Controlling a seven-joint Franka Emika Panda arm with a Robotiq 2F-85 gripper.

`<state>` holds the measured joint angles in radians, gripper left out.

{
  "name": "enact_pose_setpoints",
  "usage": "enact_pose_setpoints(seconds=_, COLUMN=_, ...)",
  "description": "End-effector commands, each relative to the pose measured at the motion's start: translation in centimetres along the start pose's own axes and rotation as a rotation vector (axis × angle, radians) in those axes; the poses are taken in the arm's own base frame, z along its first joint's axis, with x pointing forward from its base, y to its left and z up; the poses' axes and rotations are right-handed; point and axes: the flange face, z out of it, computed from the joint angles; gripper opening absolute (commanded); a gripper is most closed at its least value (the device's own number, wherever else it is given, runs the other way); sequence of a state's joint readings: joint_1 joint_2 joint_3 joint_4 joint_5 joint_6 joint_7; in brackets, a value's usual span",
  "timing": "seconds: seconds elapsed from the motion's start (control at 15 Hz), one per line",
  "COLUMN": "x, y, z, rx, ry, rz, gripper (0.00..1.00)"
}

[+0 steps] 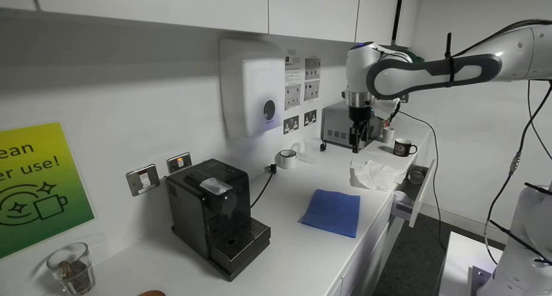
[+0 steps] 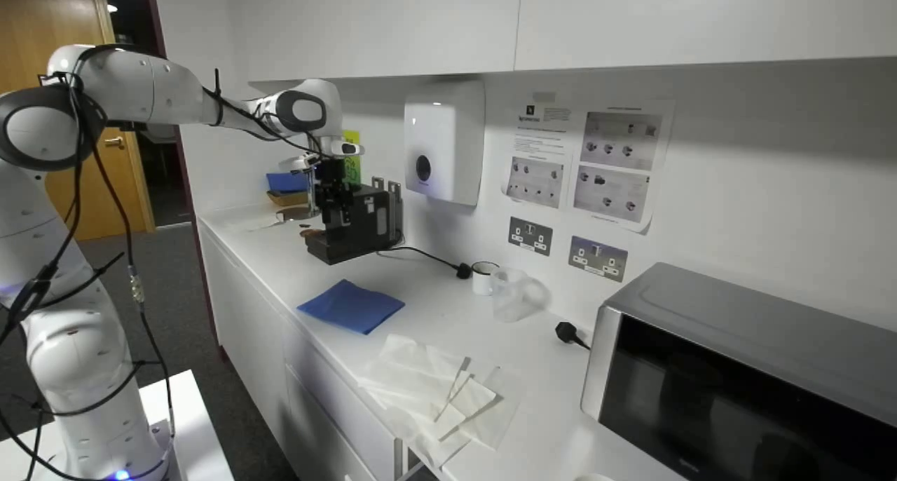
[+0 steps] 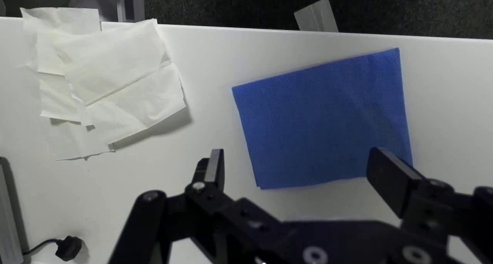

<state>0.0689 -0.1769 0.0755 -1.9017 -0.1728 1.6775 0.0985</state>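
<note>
My gripper (image 3: 296, 151) stands open above the counter, its jaws wide apart and nothing between them. It points down in both exterior views, well above the surface. Below it in the wrist view lies a folded blue cloth (image 3: 319, 117), flat on the white counter; the right finger overlaps its lower right corner from this angle. That blue cloth (image 1: 332, 212) also shows near the counter's front edge in both exterior views (image 2: 352, 306). A loose pile of crumpled white paper towels (image 3: 111, 79) rests beside it, partly hanging over the edge at an open drawer (image 1: 416, 192).
A black coffee machine (image 1: 215, 214) and a grey microwave (image 2: 743, 376) stand against the wall. Between them are a white mug (image 1: 288, 159), a clear plastic cup (image 2: 510, 295) and a black plug (image 2: 567, 332). A dark mug (image 1: 404, 147) stands farther along. Cabinets (image 1: 310, 11) overhang the counter.
</note>
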Motion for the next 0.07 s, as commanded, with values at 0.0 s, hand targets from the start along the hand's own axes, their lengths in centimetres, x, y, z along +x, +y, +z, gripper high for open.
enact_pose_setpoints(seconds=0.0, x=0.14, y=-0.05, z=0.18, rx=0.0, ry=-0.005, rz=-0.001, gripper=1.0)
